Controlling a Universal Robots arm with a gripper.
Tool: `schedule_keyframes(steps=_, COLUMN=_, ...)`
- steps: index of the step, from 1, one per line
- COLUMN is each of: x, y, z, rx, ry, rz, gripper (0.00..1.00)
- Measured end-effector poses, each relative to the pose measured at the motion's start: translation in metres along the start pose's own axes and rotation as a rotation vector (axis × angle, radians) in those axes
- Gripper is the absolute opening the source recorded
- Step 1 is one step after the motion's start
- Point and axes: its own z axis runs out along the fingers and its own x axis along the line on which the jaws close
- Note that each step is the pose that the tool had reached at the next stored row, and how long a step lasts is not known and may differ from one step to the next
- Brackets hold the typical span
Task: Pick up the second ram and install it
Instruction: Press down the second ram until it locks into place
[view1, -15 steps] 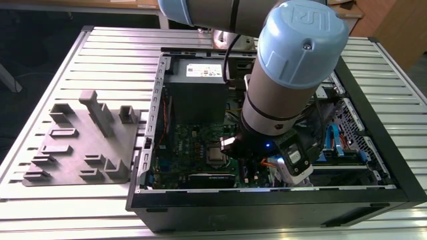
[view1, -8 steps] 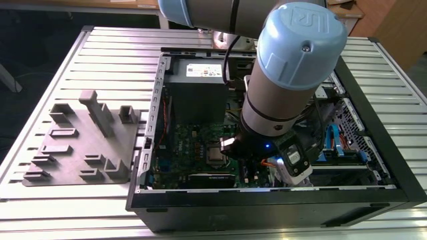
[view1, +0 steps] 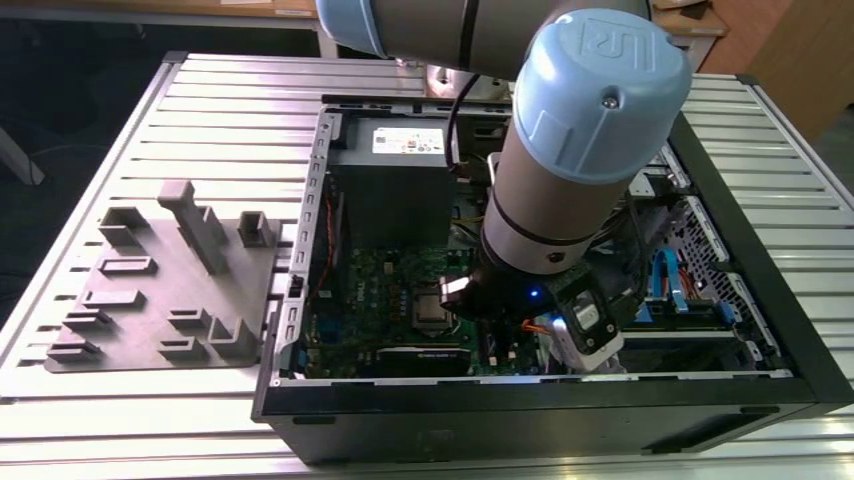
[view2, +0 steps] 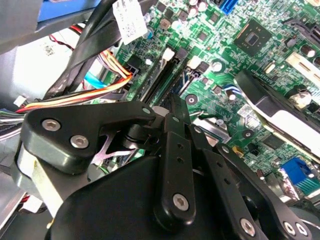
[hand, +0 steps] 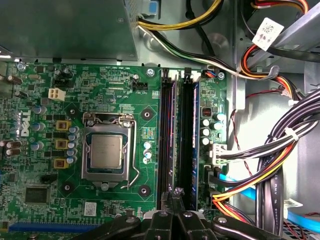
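My gripper (hand: 175, 196) is down inside the open computer case (view1: 747, 390), low over the green motherboard (hand: 100, 90). Its black fingers (view2: 176, 150) are shut together with nothing visible between them. The tips hang over one end of the four long dark memory slots (hand: 177, 130), which run side by side beside the processor socket (hand: 106, 151). A thin dark stick seems to sit in each of two slots. I cannot tell which one is the second ram. In the exterior view the arm's wrist (view1: 541, 250) covers the slots.
Cable bundles (hand: 270, 170) lie close beside the slots. The power supply (view1: 394, 150) sits in the case's far left corner. A grey fixture block (view1: 167, 290) with raised holders lies on the slatted table (view1: 227, 90) at the exterior view's left.
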Motion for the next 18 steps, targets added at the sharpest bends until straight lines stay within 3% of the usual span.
schedule_keyframes(steps=18, x=0.0001, y=-0.0003, z=0.0031, rx=-0.0001, ry=0.0, rz=0.0, gripper=0.07)
